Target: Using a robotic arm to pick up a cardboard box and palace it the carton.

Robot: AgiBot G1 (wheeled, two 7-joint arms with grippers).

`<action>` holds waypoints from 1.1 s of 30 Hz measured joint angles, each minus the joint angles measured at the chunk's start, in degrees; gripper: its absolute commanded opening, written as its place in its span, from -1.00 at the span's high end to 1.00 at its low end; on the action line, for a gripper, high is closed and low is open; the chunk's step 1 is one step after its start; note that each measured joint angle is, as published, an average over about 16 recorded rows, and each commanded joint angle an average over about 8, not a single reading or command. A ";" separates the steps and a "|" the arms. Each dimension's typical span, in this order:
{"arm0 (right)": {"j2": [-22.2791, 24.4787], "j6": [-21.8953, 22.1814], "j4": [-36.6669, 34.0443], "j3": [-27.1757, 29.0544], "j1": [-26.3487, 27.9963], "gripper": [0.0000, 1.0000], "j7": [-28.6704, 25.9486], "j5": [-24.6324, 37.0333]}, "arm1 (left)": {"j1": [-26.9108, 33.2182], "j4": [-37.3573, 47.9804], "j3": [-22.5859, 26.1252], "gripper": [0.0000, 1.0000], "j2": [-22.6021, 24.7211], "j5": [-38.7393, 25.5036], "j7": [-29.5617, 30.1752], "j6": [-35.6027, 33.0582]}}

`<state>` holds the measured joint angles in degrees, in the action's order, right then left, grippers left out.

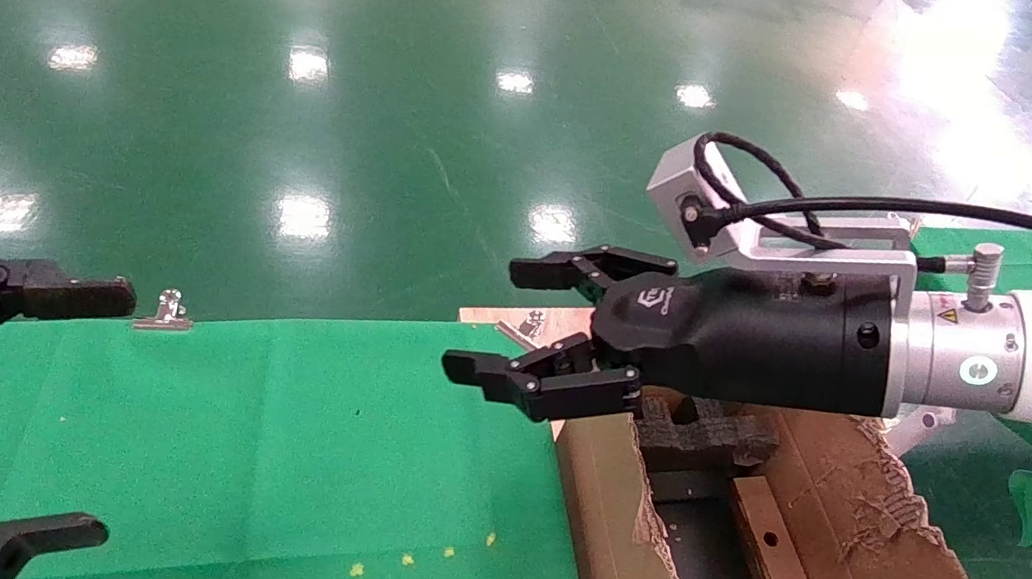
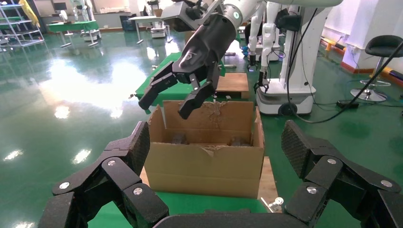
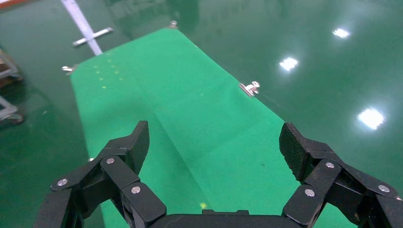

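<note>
Brown cardboard box [image 1: 773,546] in the carton [image 1: 614,526], below empty spread right-gripper fingers [image 1: 474,372].

**Right gripper above the carton**

The left gripper [image 2: 216,156] is spread wide, nothing between its fingers. Beyond it the carton [image 2: 204,164] stands off the end of the green bench [image 2: 190,202]. The right gripper [image 2: 168,102] hangs open above the carton's far flap, holding nothing.

**Green cloth, clips and a glossy floor**

A green cloth [image 1: 250,454] covers the surface, creased in folds and dotted with small yellow marks [image 1: 449,553]. A metal binder clip [image 1: 165,311] grips its far edge — beyond lies shiny green floor [image 1: 380,109] reflecting ceiling lights.
</note>
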<state>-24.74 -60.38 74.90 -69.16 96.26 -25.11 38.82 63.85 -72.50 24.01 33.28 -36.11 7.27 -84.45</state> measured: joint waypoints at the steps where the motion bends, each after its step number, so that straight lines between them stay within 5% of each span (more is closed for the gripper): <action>1: -0.29 -0.72 -0.04 1.51 -0.99 -1.00 0.41 0.09 | 0.00 0.00 0.00 -1.00 0.00 0.00 0.00 0.00; 33: -9.31 -22.93 -1.20 48.18 -31.44 -1.00 13.00 2.75 | 0.01 0.00 0.03 -1.00 -0.01 0.02 -0.01 0.01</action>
<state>-34.05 -83.31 73.70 -20.98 64.82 -12.11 41.57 63.85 -72.50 24.04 33.26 -36.09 7.25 -84.43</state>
